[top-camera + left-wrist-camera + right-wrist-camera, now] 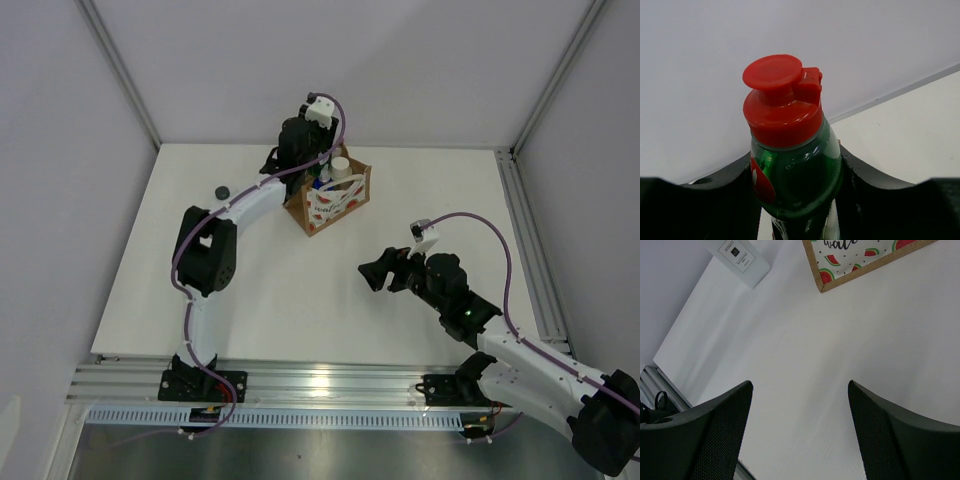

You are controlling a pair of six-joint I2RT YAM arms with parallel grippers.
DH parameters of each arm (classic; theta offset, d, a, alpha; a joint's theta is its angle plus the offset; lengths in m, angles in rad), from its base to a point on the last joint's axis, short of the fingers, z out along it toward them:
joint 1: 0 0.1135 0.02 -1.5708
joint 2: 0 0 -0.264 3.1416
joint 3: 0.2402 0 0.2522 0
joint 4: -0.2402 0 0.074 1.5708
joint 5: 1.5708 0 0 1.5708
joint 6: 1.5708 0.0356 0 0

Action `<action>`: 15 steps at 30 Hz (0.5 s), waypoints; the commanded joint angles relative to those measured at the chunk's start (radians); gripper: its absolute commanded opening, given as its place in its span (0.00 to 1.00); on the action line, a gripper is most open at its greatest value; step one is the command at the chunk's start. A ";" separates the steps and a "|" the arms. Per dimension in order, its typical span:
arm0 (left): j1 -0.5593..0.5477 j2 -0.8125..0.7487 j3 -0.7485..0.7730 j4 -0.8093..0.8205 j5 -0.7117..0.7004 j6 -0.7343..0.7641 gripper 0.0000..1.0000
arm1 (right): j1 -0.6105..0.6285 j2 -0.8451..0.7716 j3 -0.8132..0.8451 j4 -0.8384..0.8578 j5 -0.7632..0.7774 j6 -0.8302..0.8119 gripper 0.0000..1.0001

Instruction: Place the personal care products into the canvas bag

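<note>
Left claw [298, 150] clamps dark green red-capped bottle [792, 170] by brown watermelon-print canvas bag [335, 205], table's twelve o'clock. Next, likely: lower, release. Right claw [800, 430] spread, empty.

Dark green translucent plastic bottle [795, 175]: red flip cap [782, 97], red label patch on its side. Boxy canvas bag [330, 205]: brown edges, white panel printed with red watermelon slices, green rinds, black dots. Round white cap [341, 165] shows in its mouth. Right gripper [800, 385] fingers: black, fine mesh texture. Left arm [250, 205] and right arm [530, 355]: white links, black joints, purple cables. Table [300, 290]: plain white.
</note>
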State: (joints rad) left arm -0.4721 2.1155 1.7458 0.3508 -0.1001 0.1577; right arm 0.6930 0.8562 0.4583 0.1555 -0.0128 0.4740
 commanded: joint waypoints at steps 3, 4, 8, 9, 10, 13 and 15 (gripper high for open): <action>0.018 -0.014 0.095 0.057 0.055 -0.004 0.01 | 0.010 0.010 0.033 0.046 -0.004 -0.003 0.80; 0.018 -0.014 0.096 0.053 0.060 -0.007 0.01 | 0.010 0.010 0.033 0.046 -0.004 -0.005 0.80; 0.018 -0.006 0.083 0.022 0.056 -0.017 0.01 | 0.010 0.007 0.034 0.042 -0.001 -0.006 0.80; 0.020 -0.008 0.077 0.017 0.056 -0.018 0.01 | 0.010 0.007 0.033 0.042 -0.003 -0.006 0.80; 0.020 -0.009 0.054 0.014 0.059 -0.018 0.01 | 0.011 0.006 0.034 0.042 -0.003 -0.003 0.80; 0.026 -0.012 0.021 0.007 0.059 -0.006 0.01 | 0.011 0.001 0.034 0.038 -0.003 -0.005 0.80; 0.030 -0.011 0.006 -0.002 0.059 -0.001 0.00 | 0.013 -0.006 0.034 0.035 0.000 -0.005 0.80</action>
State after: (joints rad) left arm -0.4641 2.1201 1.7638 0.3130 -0.0559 0.1497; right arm 0.6991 0.8654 0.4583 0.1551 -0.0132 0.4740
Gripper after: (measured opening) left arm 0.529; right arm 0.806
